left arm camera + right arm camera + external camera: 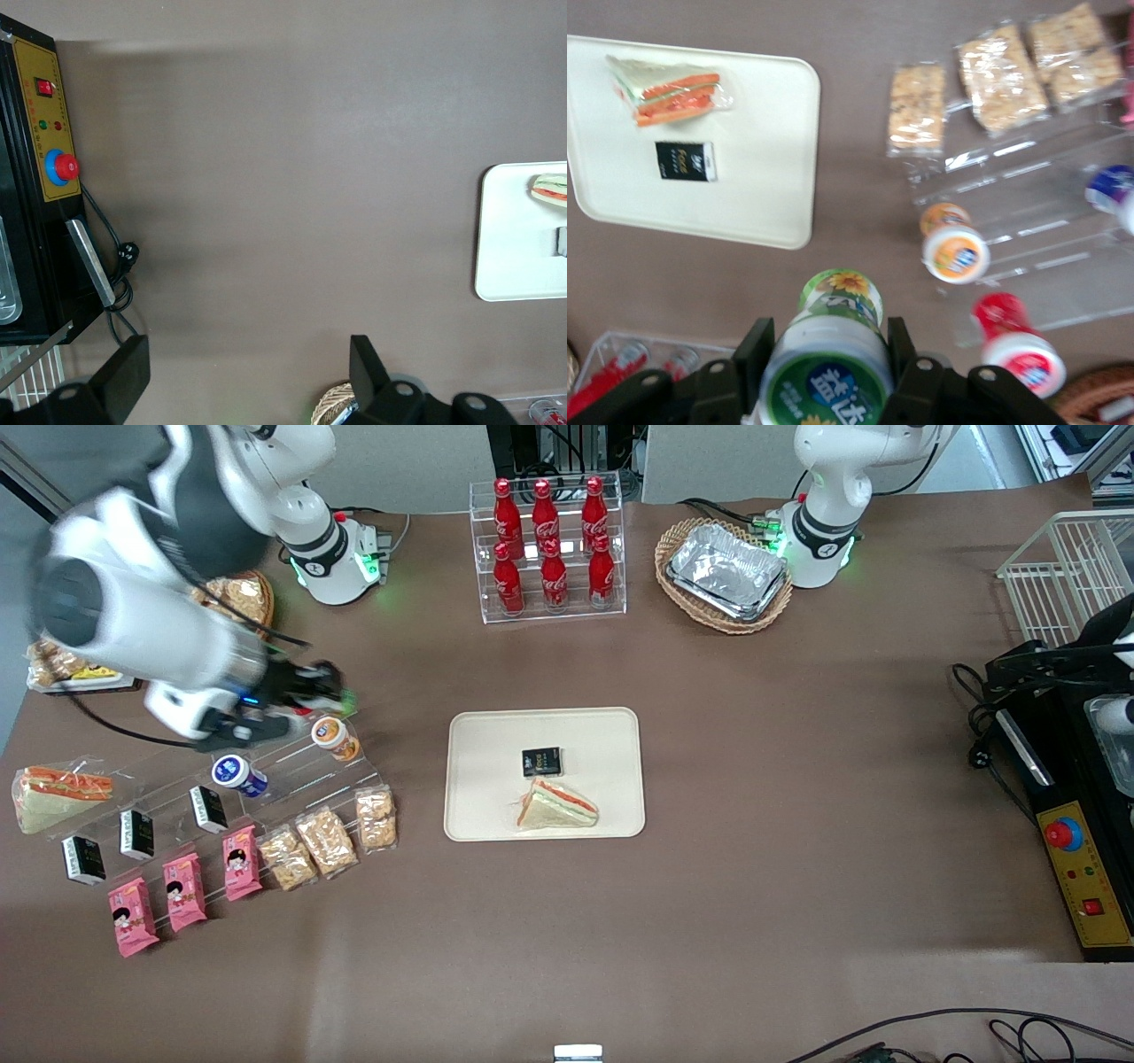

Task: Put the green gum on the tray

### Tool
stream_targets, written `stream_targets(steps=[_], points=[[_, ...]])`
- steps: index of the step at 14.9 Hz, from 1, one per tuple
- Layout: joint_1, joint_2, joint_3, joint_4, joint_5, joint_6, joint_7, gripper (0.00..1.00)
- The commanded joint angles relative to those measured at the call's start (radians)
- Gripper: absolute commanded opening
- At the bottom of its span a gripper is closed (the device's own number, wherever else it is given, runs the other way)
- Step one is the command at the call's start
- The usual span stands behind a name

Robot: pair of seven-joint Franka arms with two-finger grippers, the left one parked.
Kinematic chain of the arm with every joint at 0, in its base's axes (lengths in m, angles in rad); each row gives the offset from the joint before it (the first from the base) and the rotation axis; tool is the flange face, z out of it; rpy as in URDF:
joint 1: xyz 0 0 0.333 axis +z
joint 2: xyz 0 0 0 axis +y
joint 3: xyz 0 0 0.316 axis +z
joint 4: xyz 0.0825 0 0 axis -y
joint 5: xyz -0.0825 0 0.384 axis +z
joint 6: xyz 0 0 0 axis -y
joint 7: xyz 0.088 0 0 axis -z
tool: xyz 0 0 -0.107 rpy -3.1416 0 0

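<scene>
**Green gum held in gripper above the display rack, off the tray**

The gripper [824,354] is closed on the green gum [828,354], one finger on either side of the bottle's body. The white lid faces the wrist camera and carries Chinese characters on a blue-green print; a sunflower picture shows on the green body.

Just beside the gripper, on the clear stepped rack [292,766], lies an orange-bodied bottle [334,737], with a red-bodied bottle [1014,341] close by in the wrist view. A blue-bodied bottle [238,774] lies a little nearer the front camera.

Nearer the front camera than those lie snack packets [323,840], small black boxes [137,834] with white lettering too small to read, and pink packets [184,891] printed with a cartoon face.

The tray [478,735] lies well apart from the gripper, toward the parked arm's end. It holds a wrapped sandwich [556,806] and a black box [541,762] with unreadable print.

Farthest stands a rack of red Coca-Cola bottles [551,558].
</scene>
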Motion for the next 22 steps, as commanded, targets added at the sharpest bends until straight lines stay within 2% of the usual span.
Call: stream_targets(steps=[1, 5, 8, 12, 15, 17, 18, 19, 20, 21, 22], points=[[0.121, 0.072, -0.015, -0.058, 0.033, 0.173, 0.129, 0.31], [0.222, 0.138, -0.015, -0.149, 0.035, 0.368, 0.228, 0.31], [0.273, 0.219, -0.015, -0.160, 0.080, 0.471, 0.249, 0.31], [0.333, 0.299, -0.018, -0.254, 0.084, 0.693, 0.282, 0.31], [0.351, 0.338, -0.017, -0.324, 0.084, 0.830, 0.282, 0.31], [0.356, 0.353, -0.017, -0.325, 0.084, 0.855, 0.282, 0.32], [0.356, 0.356, -0.017, -0.324, 0.084, 0.858, 0.288, 0.35], [0.353, 0.353, -0.018, -0.324, 0.084, 0.856, 0.292, 0.46], [0.345, 0.352, -0.018, -0.322, 0.085, 0.852, 0.293, 0.81], [0.339, 0.345, -0.018, -0.321, 0.084, 0.846, 0.296, 0.96], [0.334, 0.333, -0.023, -0.319, 0.085, 0.838, 0.292, 0.98]])
